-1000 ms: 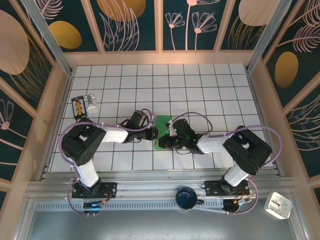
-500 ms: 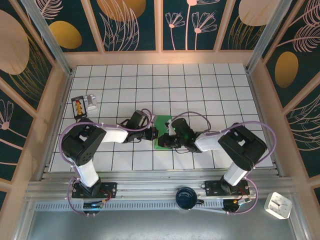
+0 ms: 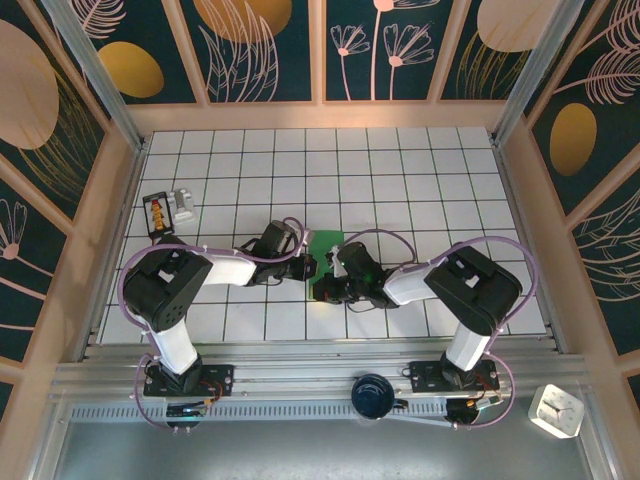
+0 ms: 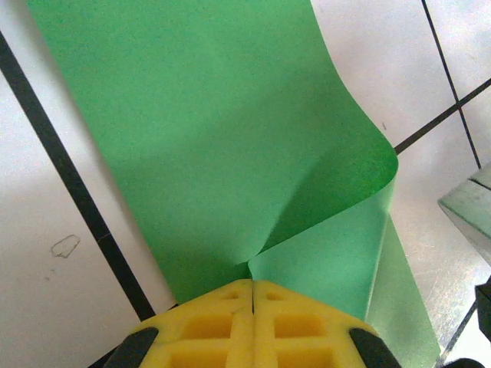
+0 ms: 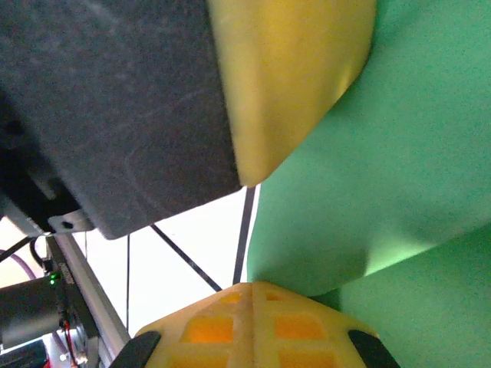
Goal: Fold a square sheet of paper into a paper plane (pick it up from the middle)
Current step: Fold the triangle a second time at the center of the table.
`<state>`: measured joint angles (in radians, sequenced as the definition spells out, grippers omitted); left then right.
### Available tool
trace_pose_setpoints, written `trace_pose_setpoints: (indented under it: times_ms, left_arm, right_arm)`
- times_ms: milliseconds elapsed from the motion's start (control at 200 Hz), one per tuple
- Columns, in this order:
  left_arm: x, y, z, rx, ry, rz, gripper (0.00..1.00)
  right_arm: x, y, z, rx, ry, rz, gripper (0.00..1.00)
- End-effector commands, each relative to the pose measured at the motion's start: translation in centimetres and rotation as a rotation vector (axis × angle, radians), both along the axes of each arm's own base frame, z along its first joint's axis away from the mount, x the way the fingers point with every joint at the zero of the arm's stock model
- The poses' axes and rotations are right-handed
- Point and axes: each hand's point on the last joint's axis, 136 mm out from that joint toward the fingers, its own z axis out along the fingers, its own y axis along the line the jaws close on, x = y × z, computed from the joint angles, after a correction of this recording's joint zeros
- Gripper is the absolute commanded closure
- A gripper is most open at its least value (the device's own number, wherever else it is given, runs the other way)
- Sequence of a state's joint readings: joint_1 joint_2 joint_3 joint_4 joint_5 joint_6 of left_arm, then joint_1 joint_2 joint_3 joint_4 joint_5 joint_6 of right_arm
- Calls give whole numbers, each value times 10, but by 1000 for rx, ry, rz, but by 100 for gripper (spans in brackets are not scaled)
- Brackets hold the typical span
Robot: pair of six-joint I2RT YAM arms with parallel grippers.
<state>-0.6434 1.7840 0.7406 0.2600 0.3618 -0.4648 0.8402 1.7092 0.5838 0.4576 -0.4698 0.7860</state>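
Observation:
The square sheet of paper (image 3: 323,243) is green and lies at the middle of the tiled table, mostly hidden under both grippers. In the left wrist view the sheet (image 4: 207,138) lies flat, while its right side curls up and over into a raised flap (image 4: 337,253). My left gripper (image 4: 252,284) is shut, pinching the sheet's near edge where flap and flat part meet. My right gripper (image 5: 252,288) is shut too, with a corner of the green sheet (image 5: 368,153) running into its tips. From above, the left gripper (image 3: 309,268) and right gripper (image 3: 333,283) nearly touch.
A black-and-orange box (image 3: 158,214) and a small grey item (image 3: 184,205) sit on the table at the left. The left gripper's yellow finger (image 5: 291,84) hangs close above the right one. A black round object (image 3: 372,394) rests on the front rail. Wooden walls ring the table.
My right arm has swung to the left, and its gripper has slid down and slightly nearer over the paper. The left arm has not moved.

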Motion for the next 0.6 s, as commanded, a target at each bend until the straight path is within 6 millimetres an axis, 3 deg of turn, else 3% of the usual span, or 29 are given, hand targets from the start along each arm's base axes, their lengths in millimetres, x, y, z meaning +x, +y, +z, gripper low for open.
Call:
trace_pose_setpoints:
  times_ms: [0, 70, 230, 490, 596]
  left_arm:
    - [-32, 47, -62, 232, 154, 48, 100]
    - [-33, 47, -62, 232, 155, 46, 100]
    - [-33, 47, -63, 239, 156, 42, 100]
    - [-33, 48, -64, 239, 157, 42, 100]
    - [-33, 47, -64, 238, 157, 41, 100]
  right_arm:
    - [10, -5, 32, 112, -29, -22, 99]
    - [24, -14, 39, 144, -39, -71, 99]
    - [46, -22, 35, 107, -49, -127, 99]
    - [63, -19, 23, 60, -44, -140, 100]
    - [67, -26, 10, 17, -30, -157, 100]
